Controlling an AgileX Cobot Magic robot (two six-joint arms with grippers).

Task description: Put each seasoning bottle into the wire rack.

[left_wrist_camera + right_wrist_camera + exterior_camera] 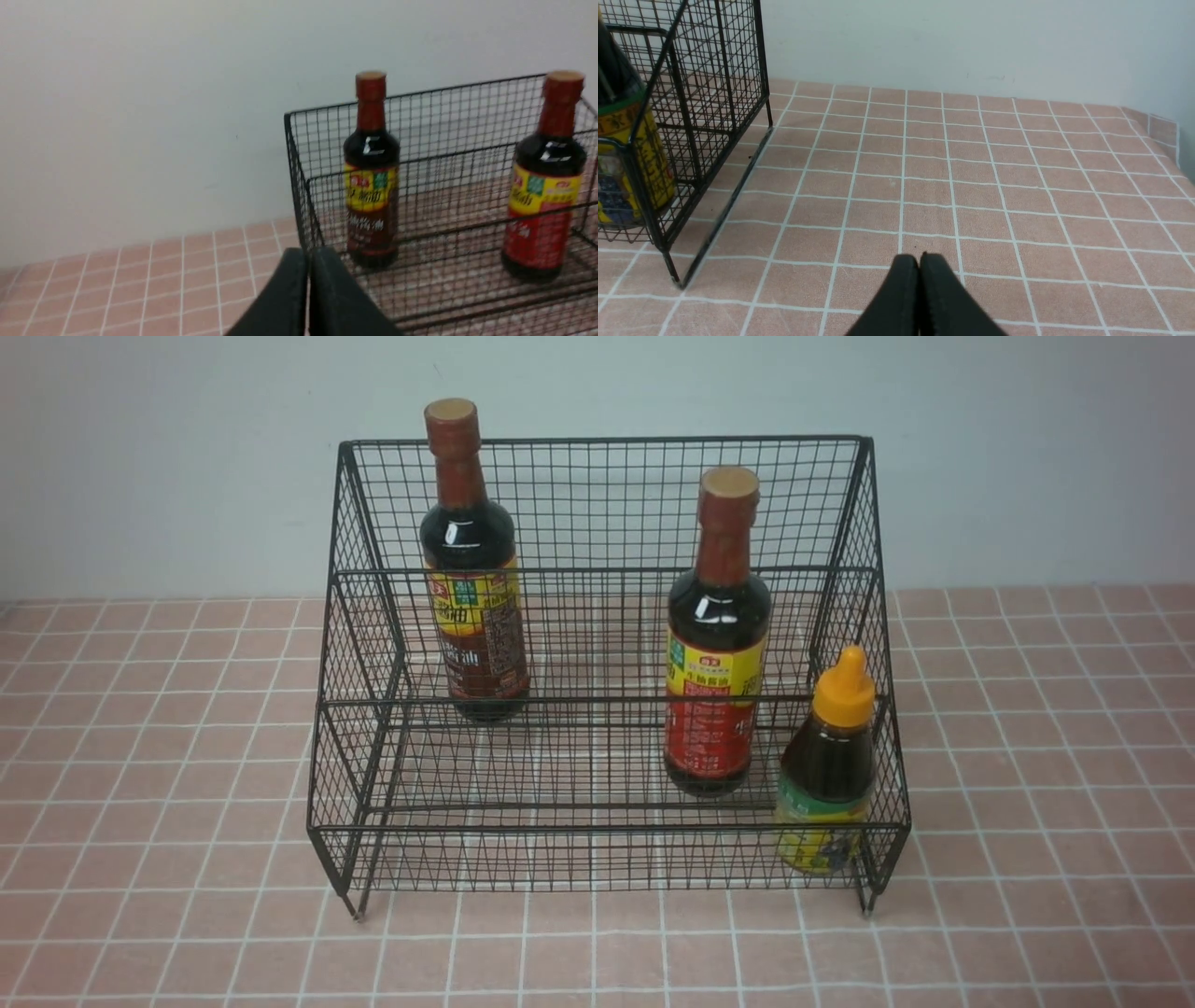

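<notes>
The black wire rack (597,523) stands mid-table with all three seasoning bottles upright inside. One tall bottle (471,579) is on the upper tier at the left. A second tall bottle (714,653) stands on the middle tier, right of centre. The short orange-capped bottle (834,765) occupies the front right corner. Neither arm shows in the front view. My left gripper (308,254) is shut and empty, off the rack's (299,186) left end, facing the tall bottles (371,172) (544,182). My right gripper (919,259) is shut and empty over bare tiles, right of the rack (714,93) and the short bottle (626,158).
Pink tiled tabletop (1027,756) spreads on all sides of the rack. A pale wall (187,457) rises close behind the rack. In the right wrist view the tabletop's far right edge (1164,135) meets the wall.
</notes>
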